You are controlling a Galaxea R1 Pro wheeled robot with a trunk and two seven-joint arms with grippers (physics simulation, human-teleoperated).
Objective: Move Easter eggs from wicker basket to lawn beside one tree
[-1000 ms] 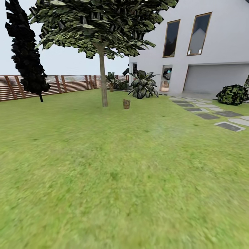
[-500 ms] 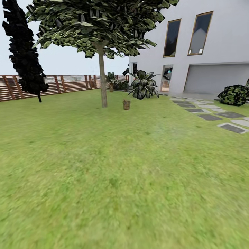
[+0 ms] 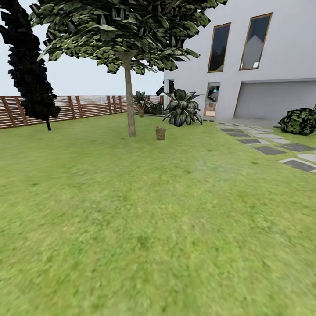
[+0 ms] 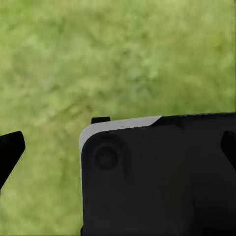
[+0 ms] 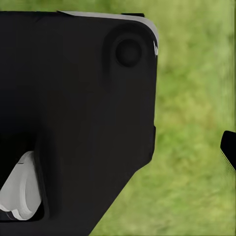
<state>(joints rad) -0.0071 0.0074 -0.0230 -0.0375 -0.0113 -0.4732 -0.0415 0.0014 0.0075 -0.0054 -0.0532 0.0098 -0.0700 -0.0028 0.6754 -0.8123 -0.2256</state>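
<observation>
— Left gripper [image 4: 118, 147] first: in the left wrist view two dark finger tips poke in at opposite edges, set wide, with nothing between them but blurred grass and a black robot body panel with a pale rim [image 4: 157, 182] below. I read it as spread and empty.

— And the right gripper [image 5: 228, 150]?

— One dark finger tip shows at the edge of the right wrist view; the other side is covered by a big black housing [image 5: 73, 113] with a round boss and a pale grey part in its corner. Whether that one is spread or closed, I cannot tell. Grass lies under it too.

— What does the head view give, working outward?

— The lawn [image 3: 158, 228] takes up the whole near and middle ground, flat green. Farther out, a small brown wicker basket [image 3: 160, 133] stands upright on the grass, just beside the tree [image 3: 130, 105] with the straight grey-brown trunk and broad canopy. It is too small to tell what lies in it; the eggs cannot be made out.

— To the right?

— Grey stepping stones [image 3: 268, 150] run toward the white house [image 3: 263, 66], with a round shrub [image 3: 300, 121] near them. A leafy plant [image 3: 182, 109] sits behind the basket by the house corner.

— And farthest back?

— A brown slatted fence [image 3: 83, 107] along the far edge, and a dark cypress [image 3: 30, 70] in front of it at the left.
</observation>
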